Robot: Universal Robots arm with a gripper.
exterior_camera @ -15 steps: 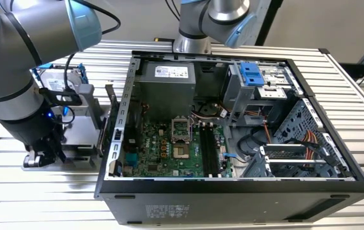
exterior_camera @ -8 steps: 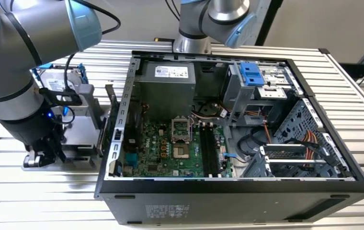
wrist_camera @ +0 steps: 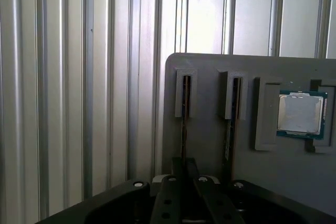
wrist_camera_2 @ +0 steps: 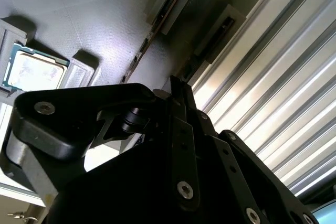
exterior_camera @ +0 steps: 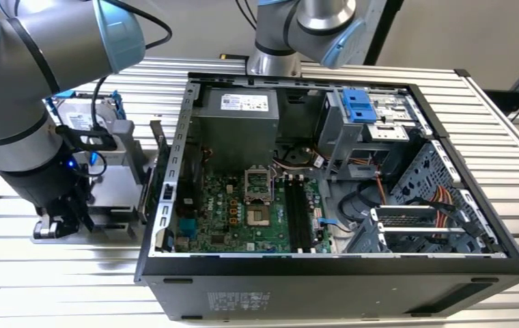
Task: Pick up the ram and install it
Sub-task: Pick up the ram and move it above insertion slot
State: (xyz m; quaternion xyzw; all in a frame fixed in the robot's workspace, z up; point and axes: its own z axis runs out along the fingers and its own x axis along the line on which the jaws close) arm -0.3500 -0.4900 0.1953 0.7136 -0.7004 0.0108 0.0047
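Black gripper (wrist_camera: 185, 164) linkage sits closest to the lens in both wrist views, directly over a grey fixture plate (wrist_camera: 210, 90). The gripper is closed. In the exterior view the gripper (exterior_camera: 59, 225) hangs low at the frame's lower left, outside the open computer case (exterior_camera: 332, 277).

The ram (wrist_camera: 185, 98) stands on edge in a slot of the plate, right in line with the gripper, and appears as a thin dark strip (wrist_camera_2: 157, 24) in the second wrist view. It should be light and stiff but thin and brittle. It is best pinched across its flat faces near mid-length, away from the contact edge, and lifted straight so it does not bind.

A second stick (wrist_camera: 231, 103) stands just beside it in the next slot, which leaves little room on that side. A processor (wrist_camera: 300, 114) lies in a pocket further along the plate. The memory slots (exterior_camera: 298, 219) sit low in the case's centre, and the case side wall (exterior_camera: 173, 171) stands between them and the plate on the ribbed metal table (exterior_camera: 59, 290).
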